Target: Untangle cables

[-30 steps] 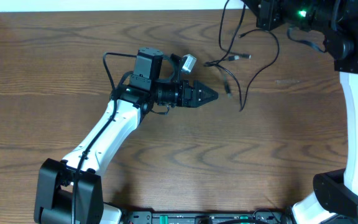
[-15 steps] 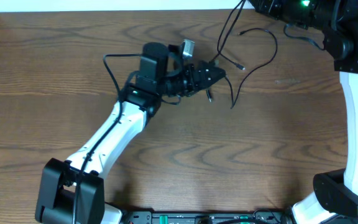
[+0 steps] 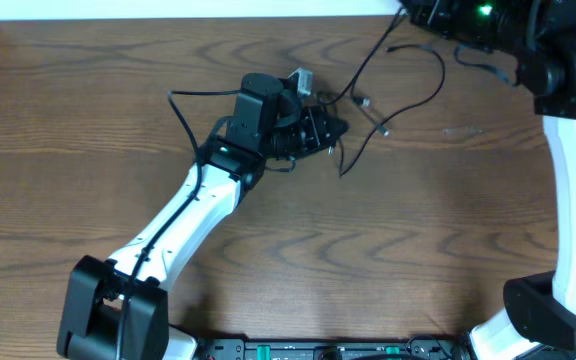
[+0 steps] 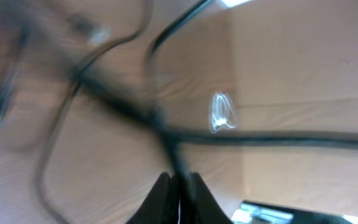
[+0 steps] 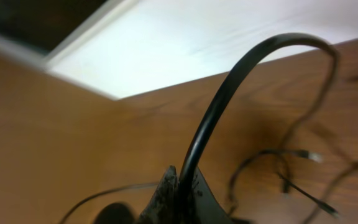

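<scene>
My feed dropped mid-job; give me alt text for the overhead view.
Both grippers pinch black cables over a wooden table: the left gripper, jaws shut, sits at the tangle near the top centre, and the right gripper at the top-right edge holds a strand running down-left toward it.

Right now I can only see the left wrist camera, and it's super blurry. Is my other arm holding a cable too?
Observer: Yes. The right wrist view shows the right fingers shut on a black cable that arches up from them.
Operator: Where is that arm?
Observer: Overhead, the right arm is at the far edge of the table, to the right of your left fingers.
Operator: Any plugs near me?
Observer: Two small plug ends hang in the air just right of your fingers.
</scene>
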You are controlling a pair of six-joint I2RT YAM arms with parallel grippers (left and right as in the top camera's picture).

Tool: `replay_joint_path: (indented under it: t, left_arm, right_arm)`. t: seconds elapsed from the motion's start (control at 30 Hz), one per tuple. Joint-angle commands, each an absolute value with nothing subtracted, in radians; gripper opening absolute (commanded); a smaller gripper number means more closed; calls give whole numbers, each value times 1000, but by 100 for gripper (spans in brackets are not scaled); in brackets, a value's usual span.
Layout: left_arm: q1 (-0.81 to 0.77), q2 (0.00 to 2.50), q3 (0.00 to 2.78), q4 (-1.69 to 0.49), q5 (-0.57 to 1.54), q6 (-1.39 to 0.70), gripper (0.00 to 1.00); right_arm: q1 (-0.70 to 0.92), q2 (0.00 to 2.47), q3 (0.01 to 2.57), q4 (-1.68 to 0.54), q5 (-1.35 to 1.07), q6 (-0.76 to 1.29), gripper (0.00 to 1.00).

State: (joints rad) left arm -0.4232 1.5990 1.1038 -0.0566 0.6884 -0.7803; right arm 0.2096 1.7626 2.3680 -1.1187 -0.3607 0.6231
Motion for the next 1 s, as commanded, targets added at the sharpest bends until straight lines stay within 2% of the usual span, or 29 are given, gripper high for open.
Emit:
replay_joint_path:
  t: [0.0,0.13,0.4,0.67,0.97]
  left_arm:
    - [-383,1601,1103,-262,546,-572,8]
    - [-308,1601,1103,-517,313,-463,8]
    - [-191,1601,1103,-608,287,-456,8]
    - [-223,1601,1103,-675,253,-456,8]
    - [-347,1601,1103,-715,252,-437,8]
  right_arm:
    - [129,1759,2380,-1122,-223,574,1]
    - [1,1759,2380,-1151,-223,574,1]
    - [-138,1759,2380,-1179,-215,567,1]
    - [-183,1759,2379,-1213,-177,513,1]
    - [-224,1808,2374,-1213,63,173,1]
